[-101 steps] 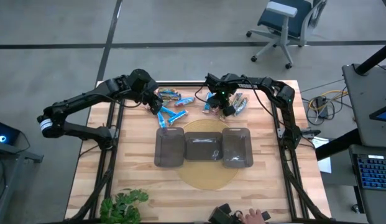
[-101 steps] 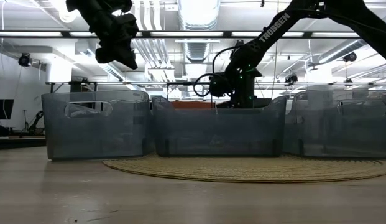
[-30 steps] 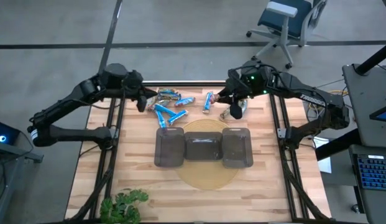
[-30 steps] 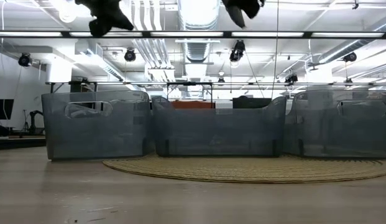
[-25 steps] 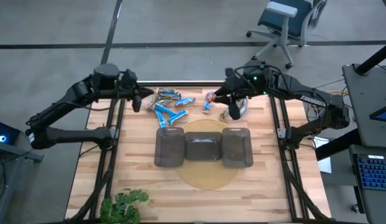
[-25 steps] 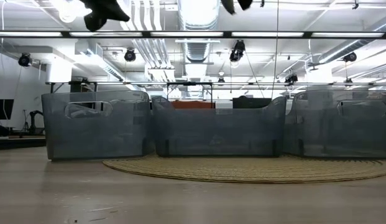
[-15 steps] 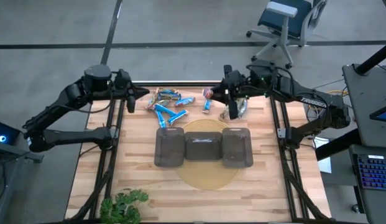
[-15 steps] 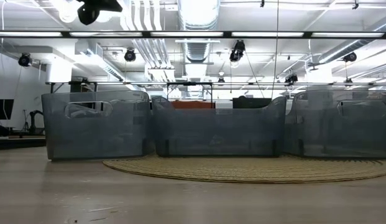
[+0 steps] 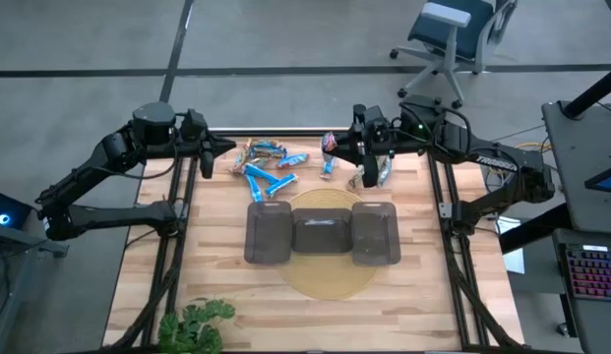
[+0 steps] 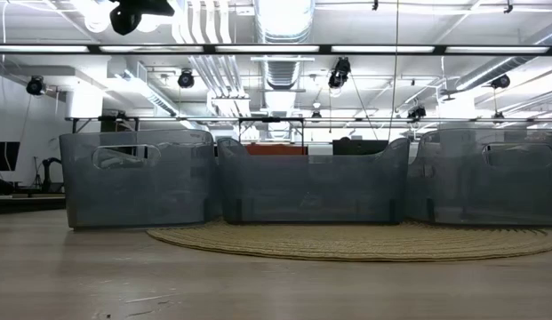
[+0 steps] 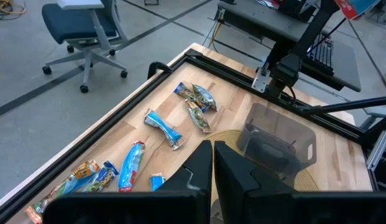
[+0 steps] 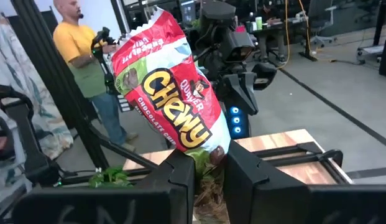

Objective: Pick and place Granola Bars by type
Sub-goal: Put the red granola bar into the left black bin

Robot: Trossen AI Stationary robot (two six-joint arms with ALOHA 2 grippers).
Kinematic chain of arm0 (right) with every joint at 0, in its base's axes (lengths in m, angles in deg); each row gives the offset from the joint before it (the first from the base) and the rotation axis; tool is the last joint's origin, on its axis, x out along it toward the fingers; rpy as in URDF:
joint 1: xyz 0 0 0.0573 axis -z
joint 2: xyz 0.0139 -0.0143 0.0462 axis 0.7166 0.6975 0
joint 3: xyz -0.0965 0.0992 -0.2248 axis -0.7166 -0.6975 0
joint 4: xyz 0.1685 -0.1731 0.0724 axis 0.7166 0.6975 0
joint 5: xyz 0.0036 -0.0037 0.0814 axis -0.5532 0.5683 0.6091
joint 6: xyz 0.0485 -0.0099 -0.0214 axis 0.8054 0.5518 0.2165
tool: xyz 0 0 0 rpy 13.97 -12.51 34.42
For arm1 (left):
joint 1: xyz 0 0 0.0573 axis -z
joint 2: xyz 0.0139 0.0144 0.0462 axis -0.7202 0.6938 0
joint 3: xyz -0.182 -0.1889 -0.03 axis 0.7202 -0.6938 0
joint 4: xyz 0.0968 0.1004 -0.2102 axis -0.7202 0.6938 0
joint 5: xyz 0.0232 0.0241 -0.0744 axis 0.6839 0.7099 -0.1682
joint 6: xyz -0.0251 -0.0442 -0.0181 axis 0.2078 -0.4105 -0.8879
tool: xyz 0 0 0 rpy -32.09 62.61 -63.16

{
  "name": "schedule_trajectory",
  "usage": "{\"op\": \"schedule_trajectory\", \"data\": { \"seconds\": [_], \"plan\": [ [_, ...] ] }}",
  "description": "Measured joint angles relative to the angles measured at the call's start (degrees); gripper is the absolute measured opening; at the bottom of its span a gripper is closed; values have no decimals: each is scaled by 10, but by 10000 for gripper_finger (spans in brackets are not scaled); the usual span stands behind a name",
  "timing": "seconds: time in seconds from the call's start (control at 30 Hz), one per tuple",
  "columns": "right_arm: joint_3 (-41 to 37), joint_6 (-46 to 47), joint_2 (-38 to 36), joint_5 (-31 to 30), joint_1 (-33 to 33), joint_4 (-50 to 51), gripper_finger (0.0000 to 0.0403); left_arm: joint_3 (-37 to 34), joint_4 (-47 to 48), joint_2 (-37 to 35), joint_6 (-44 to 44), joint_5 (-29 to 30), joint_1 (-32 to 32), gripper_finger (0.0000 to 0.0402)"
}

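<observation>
Loose granola bars lie flat along the table's far edge: blue ones [image 9: 261,179], orange ones [image 9: 262,149] and green-silver ones [image 9: 380,169]. The left wrist view shows the same bars [image 11: 163,127]. My right gripper [image 9: 336,147] hangs above them, pointing level toward the table's left. It is shut on a red, green and yellow bar [image 12: 174,93]. My left gripper [image 9: 224,146] is shut and holds nothing, high over the far left corner [image 11: 212,158]. My right gripper pinches one end of the bar's wrapper [image 12: 208,155] between its two fingers [image 12: 180,171]. The fingers lie level, coming from the table's right, along the bar. The rest of the bar sticks out past the fingertips, clear of the table.
Three dark see-through trays [image 9: 269,233] [image 9: 322,232] [image 9: 375,233] stand side by side on a round woven mat [image 9: 330,280] at mid-table. A plant [image 9: 197,324] sits at the near left edge. A person in a yellow shirt [image 12: 74,43] stands off the table's near side.
My right gripper has risen, tipped up from pointing down to level and rolled. It has carried the bar up and toward the table's left. My left gripper has drawn back toward the far left corner and gone up a little, staying shut.
</observation>
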Motion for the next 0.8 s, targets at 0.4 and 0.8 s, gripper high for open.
{"op": "schedule_trajectory", "data": {
  "seconds": [0.4,0.8],
  "plan": [
    [0,9,14,0,-7,-9,44,0,0,0,0,0,0,0],
    [44,9,116,34,-24,-30,44,0,0,-1,0,0,0,0]
  ]
}}
